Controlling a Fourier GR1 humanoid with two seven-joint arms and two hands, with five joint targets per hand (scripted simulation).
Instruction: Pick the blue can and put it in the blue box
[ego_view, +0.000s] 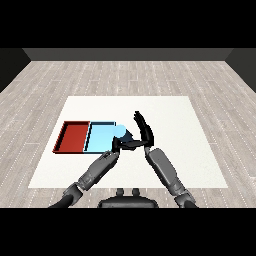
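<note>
The blue can (121, 131) was seen at the blue tray (100, 139)'s right edge, apparently over the rim for release. Left hand (119, 144) fingers were curled just beside it; contact couldn't be told. Right hand (144, 129) fingers were held straight, apart from the can, above the bench (190, 150).

**No readable text**

No lettering, number, brand or sign can be read anywhere — the red tray (75, 136), the light blue tray (100, 137) and the white table (190, 150) all show plain surfaces. The blue can (121, 131) carries no legible label — only flat colour shows on it.
</note>
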